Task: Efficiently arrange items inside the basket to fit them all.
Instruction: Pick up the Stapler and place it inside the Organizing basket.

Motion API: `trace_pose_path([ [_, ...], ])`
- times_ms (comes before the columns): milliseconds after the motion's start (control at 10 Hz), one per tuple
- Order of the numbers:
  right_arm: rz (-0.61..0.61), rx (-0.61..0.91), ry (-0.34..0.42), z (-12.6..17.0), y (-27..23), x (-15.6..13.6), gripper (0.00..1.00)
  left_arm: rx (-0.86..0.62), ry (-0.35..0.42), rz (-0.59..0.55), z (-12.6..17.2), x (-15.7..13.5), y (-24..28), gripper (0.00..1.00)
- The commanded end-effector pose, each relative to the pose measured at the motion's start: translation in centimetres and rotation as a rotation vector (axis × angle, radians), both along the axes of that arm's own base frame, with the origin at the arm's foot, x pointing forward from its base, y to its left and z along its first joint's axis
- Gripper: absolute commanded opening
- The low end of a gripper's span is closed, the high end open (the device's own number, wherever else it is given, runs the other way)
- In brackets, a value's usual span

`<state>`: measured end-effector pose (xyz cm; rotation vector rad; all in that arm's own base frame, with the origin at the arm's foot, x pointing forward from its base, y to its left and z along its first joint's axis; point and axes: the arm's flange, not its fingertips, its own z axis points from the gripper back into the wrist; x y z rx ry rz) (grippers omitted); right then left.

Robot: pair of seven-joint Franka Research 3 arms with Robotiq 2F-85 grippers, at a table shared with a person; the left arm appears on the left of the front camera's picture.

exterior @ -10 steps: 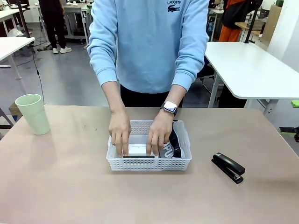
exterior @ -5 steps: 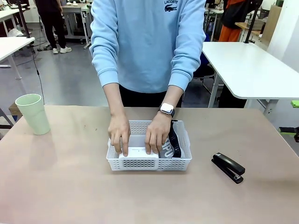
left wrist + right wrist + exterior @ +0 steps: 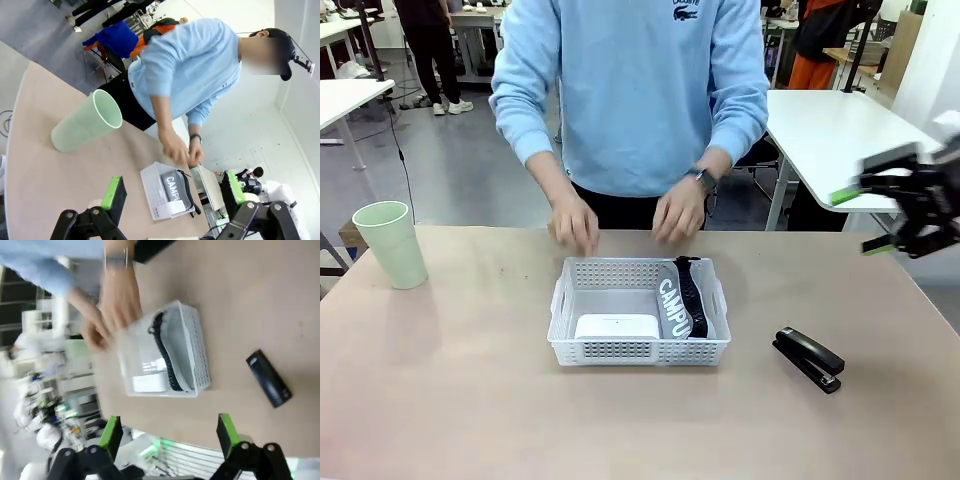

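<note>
Toward the table's right edge, near the basket, the stapler lies: stiff, weighty, probably slick; pinch across its narrow middle. Right claw and left claw gape, empty.

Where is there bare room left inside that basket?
Inside the basket, the floor between the white box and the far wall, left of the pouch, is bare. Its right side and near-left corner are taken. The table between cup and basket is open.

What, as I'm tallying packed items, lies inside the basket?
The basket holds the white box, near left, and the pouch on edge along its right side. The floor beneath both is covered.
</note>
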<state>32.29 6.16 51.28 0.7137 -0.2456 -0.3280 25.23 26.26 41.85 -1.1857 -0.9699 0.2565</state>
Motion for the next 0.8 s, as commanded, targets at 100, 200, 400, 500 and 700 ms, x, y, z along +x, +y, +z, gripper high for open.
trace_pose_path([
  [100, 0.026, -0.636, 0.525, -0.1, 5.3, 1.3, 1.0, 0.009, -0.023, -0.004, 0.0, -0.3, -0.1, 1.0],
  [200, 0.113, -0.764, 0.491, -0.2, 6.5, 1.3, 1.0, 0.009, -0.023, -0.004, 0.0, -0.3, -0.1, 1.0],
  [400, 0.251, -0.976, 0.391, -0.9, 6.3, 1.7, 1.0, 0.009, -0.023, -0.004, 0.0, -0.3, -0.1, 1.0],
  [500, 0.331, -1.04, 0.346, -1.8, 6.1, 1.8, 1.0, 0.009, -0.023, -0.004, 0.0, -0.3, -0.1, 1.0],
  [700, 0.343, -0.977, 0.283, -2.8, 5.8, 2.0, 1.0, 0.009, -0.023, -0.004, 0.0, -0.3, -0.1, 1.0],
])
